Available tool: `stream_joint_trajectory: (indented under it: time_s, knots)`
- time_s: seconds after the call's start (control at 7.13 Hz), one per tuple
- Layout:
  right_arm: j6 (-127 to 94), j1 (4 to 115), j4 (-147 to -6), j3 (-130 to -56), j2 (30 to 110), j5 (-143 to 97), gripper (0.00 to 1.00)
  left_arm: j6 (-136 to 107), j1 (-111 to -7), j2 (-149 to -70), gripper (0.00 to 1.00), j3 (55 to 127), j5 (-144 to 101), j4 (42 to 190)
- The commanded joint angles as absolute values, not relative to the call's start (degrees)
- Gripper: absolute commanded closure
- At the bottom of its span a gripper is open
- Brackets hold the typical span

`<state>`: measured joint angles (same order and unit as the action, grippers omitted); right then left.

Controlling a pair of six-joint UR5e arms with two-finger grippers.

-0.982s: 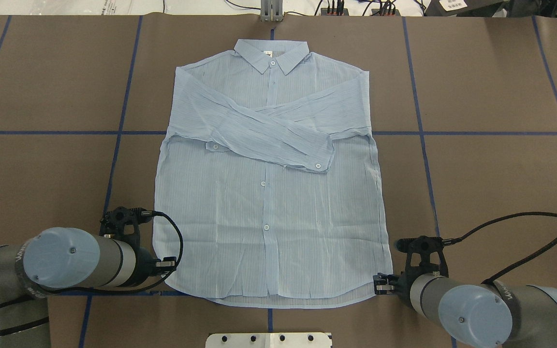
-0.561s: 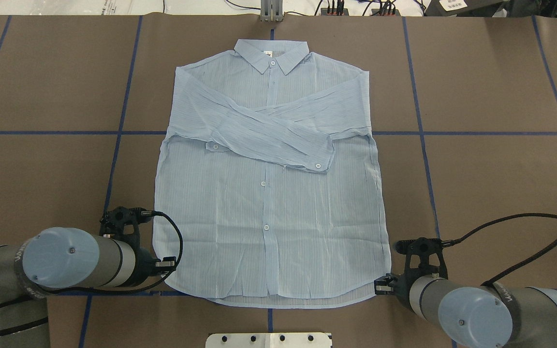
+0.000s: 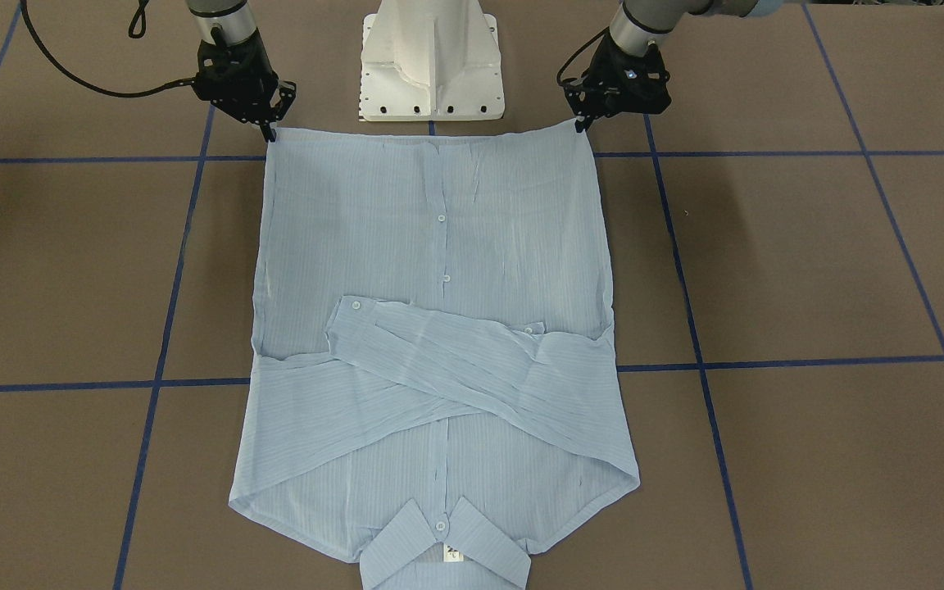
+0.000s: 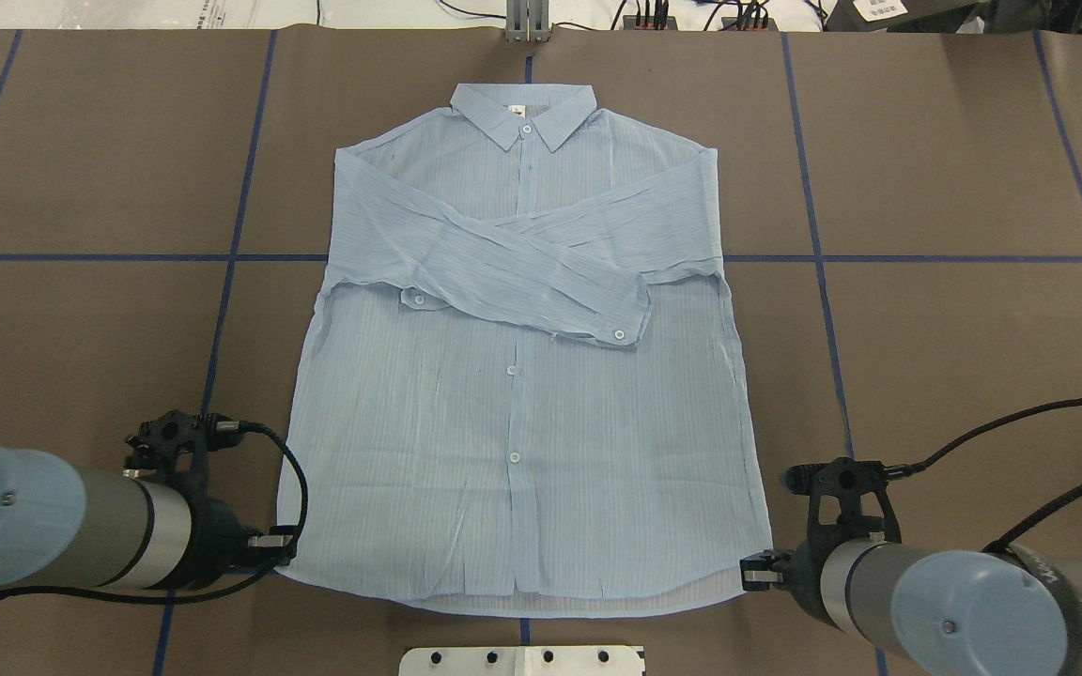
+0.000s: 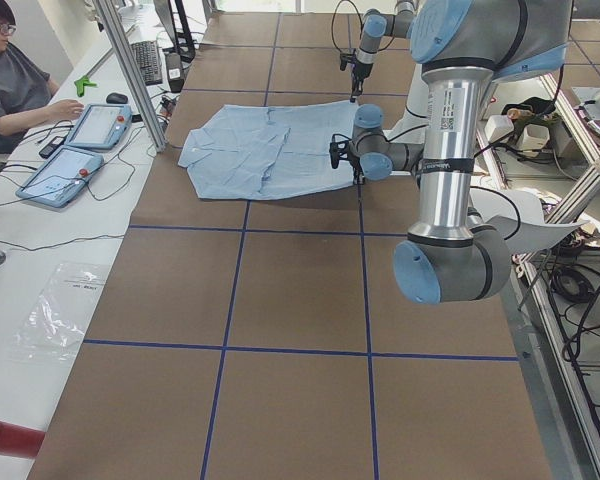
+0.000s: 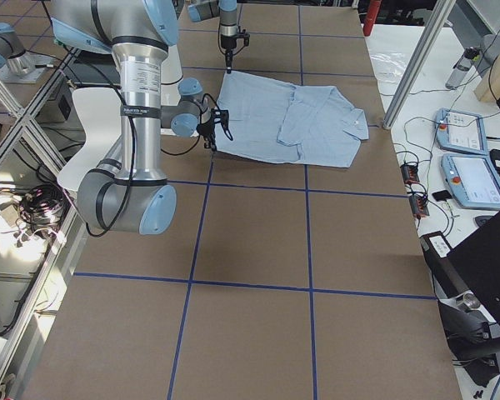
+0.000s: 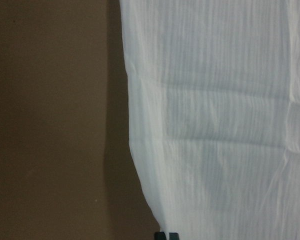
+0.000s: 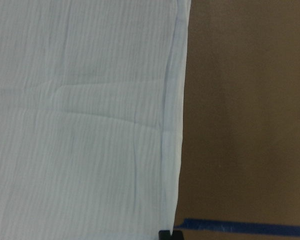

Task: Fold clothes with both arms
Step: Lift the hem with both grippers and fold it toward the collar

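The shirt [image 4: 522, 376] lies face up on the brown table [image 4: 954, 357], collar [image 4: 522, 108] at the far side and hem [image 4: 522, 596], lifted off the table, nearest the robot. Both sleeves [image 4: 503, 272] are already crossed over the chest, so the sleeve folds look done, while the body is not yet folded. The left gripper [image 4: 280, 543] sits at the hem's left corner and the right gripper [image 4: 749, 573] at its right corner. Each appears pinched shut on the cloth, and the hem runs straight between them. What remains, I judge, is carrying the hem toward the collar and any further halving. No bin, basket or other container shows in any view.
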<state>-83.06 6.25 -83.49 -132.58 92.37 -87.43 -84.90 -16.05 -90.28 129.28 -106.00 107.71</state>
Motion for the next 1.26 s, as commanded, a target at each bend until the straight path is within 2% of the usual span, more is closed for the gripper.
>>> stream_joint_trajectory:
  time_s: [0.0,0.14,0.28,0.42,0.56,0.84,1.12]
  knots:
    - [-83.06,6.85,-96.03,-147.51,92.29,-96.20,1.00,-84.90,-14.42,-88.85,1.00,144.15,-113.43,98.32]
    - [-82.97,10.25,-100.15,-150.87,90.98,-100.42,1.00,-84.90,-15.02,-89.64,1.00,146.66,-115.12,94.69]
    - [-82.62,12.46,-102.63,-149.69,87.49,-102.11,1.00,-84.64,-15.46,-92.08,1.00,143.73,-115.14,92.74]
    - [-82.01,17.61,-103.09,-145.33,82.14,-102.22,1.00,-83.51,-18.43,-95.24,1.00,138.31,-114.44,92.72]
    - [-81.39,21.76,-103.01,-141.63,78.96,-102.22,1.00,-80.28,-25.59,-98.93,1.00,133.47,-114.43,92.55]
    - [-78.15,31.51,-103.01,-137.48,71.83,-102.48,1.00,-75.08,-37.91,-102.11,1.00,128.95,-114.52,92.46]
    - [-74.21,37.68,-102.40,-129.60,65.85,-101.78,1.00,-74.88,-43.31,-107.81,1.00,122.91,-114.26,92.46]
